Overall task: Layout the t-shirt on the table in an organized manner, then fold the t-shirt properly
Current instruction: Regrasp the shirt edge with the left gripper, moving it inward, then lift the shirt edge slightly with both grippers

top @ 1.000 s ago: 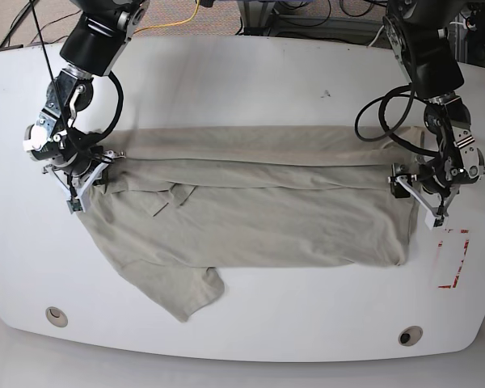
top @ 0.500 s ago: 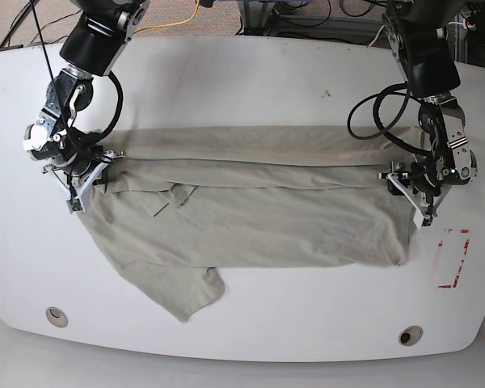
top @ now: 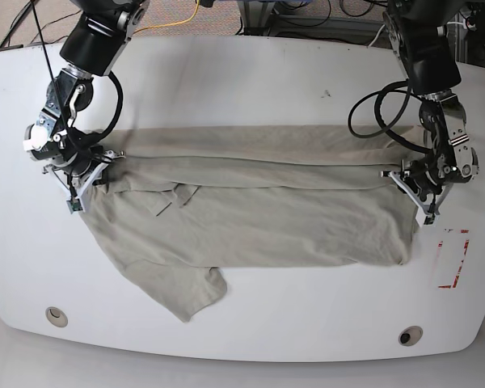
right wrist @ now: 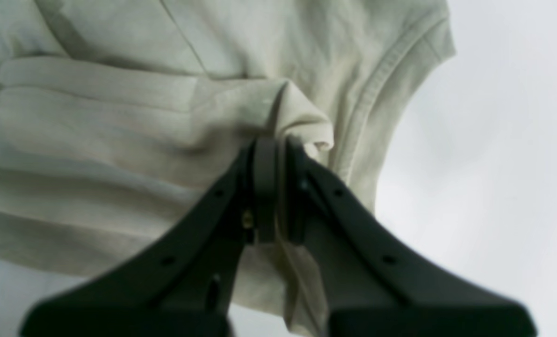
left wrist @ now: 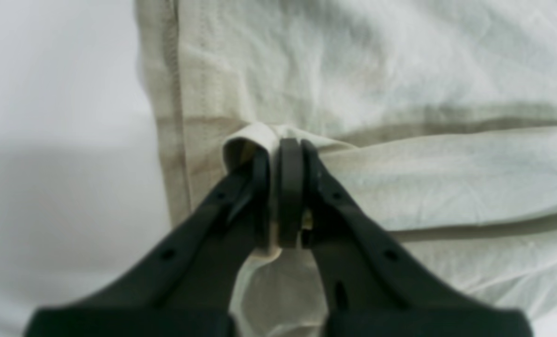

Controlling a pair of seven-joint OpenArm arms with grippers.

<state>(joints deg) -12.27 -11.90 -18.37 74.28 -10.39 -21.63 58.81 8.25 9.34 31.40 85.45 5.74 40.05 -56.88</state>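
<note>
The pale sage t-shirt (top: pixel 259 218) lies spread across the white table (top: pixel 242 81), its far long edge folded over toward the front and one sleeve sticking out at the front left. My left gripper (top: pixel 423 208) is at the shirt's right end, shut on a pinched fold of cloth near the hem; the left wrist view shows the gripper (left wrist: pixel 280 145) closed on the shirt (left wrist: pixel 400 70). My right gripper (top: pixel 77 196) is at the shirt's left end, and the right wrist view shows the gripper (right wrist: pixel 273 142) shut on a bunched fold of the shirt (right wrist: pixel 96 140) beside a sleeve hem.
A red tape rectangle (top: pixel 453 259) lies on the table just right of the shirt. Two metal grommets (top: pixel 56 315) (top: pixel 410 335) sit near the front edge. A small dark speck (top: pixel 326 94) marks the far side. Cables (top: pixel 178 18) lie beyond the far edge.
My left gripper has shifted a little inward along the table and closed on the shirt's right end. My right gripper has barely moved.
</note>
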